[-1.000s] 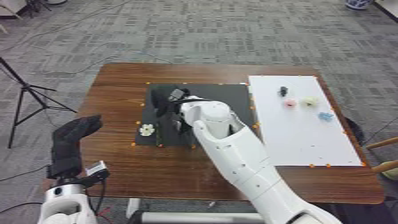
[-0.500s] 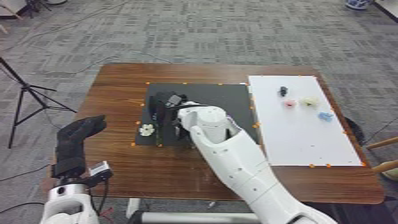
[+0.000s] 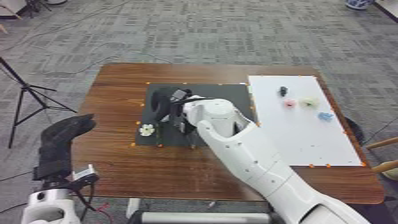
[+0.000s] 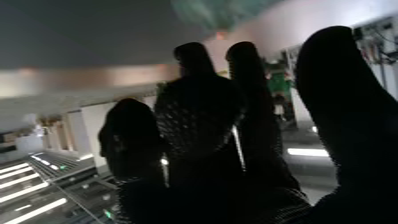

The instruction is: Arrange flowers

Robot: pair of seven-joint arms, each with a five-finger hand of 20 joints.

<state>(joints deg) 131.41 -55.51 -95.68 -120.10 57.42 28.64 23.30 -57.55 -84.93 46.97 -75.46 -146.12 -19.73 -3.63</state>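
Note:
My right hand (image 3: 162, 100) is over the left part of the dark mat (image 3: 226, 90), and its fingers look relaxed. A white flower (image 3: 147, 130) lies at the mat's lower left, on the near side of that hand. In the right wrist view the same hand (image 4: 200, 110) has its fingers extended and its thumb apart, with a blurred pale green shape (image 4: 222, 12) beyond the fingertips. On the white board (image 3: 306, 135) lie a pink flower (image 3: 290, 103), a cream flower (image 3: 309, 101) and a blue flower (image 3: 326, 116). My left hand (image 3: 64, 134) is nearly closed beside the table's left edge.
A small black object (image 3: 283, 91) lies on the white board above the pink flower. Orange markers surround the mat and board on the brown table (image 3: 133, 175). A black tripod (image 3: 27, 90) stands on the floor at the left.
My left hand has moved only slightly. The right hand has shifted slightly over the mat, its forearm swinging to the right. The flowers have stayed in place.

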